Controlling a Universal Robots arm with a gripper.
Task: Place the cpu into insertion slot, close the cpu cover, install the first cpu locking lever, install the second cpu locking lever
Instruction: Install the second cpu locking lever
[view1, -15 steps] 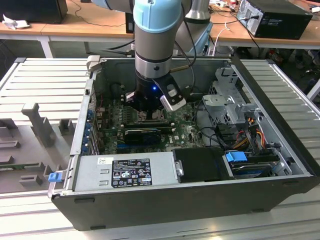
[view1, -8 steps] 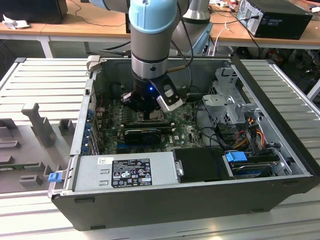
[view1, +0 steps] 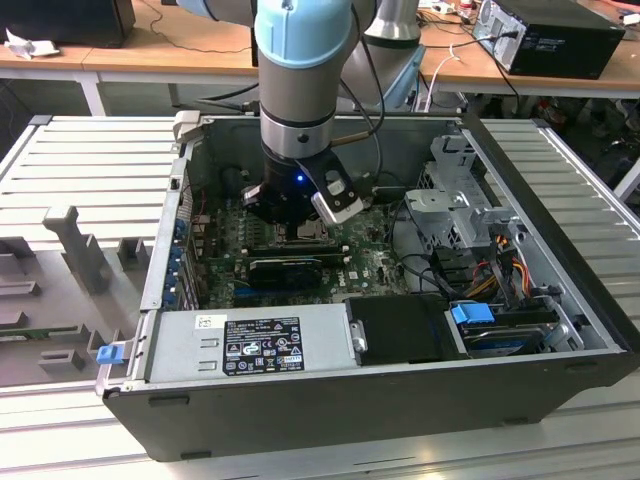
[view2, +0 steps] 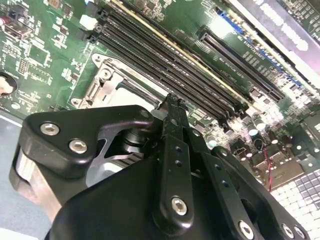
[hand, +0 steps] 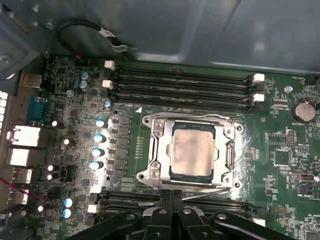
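In the first wrist view the cpu (hand: 192, 150), a silver-grey square, lies in the insertion slot (hand: 155, 125) on the green motherboard. The metal cpu cover (hand: 230, 150) lies flat around it. A thin wire locking lever (hand: 212, 192) runs along the socket edge nearest my gripper (hand: 171, 199). The gripper's two black fingers are shut together with nothing between them, their tips just off that edge. In the second wrist view the gripper (view2: 170, 102) hides most of the socket (view2: 107, 82). The exterior view shows the gripper (view1: 298, 225) low inside the open computer case.
Long black memory slots (hand: 180, 82) flank the socket on two sides. A row of capacitors (hand: 99, 137) stands beside it. A long black card (view1: 290, 268), the power supply (view1: 250, 345), a drive cage (view1: 450, 200) and cables (view1: 500, 265) crowd the case.
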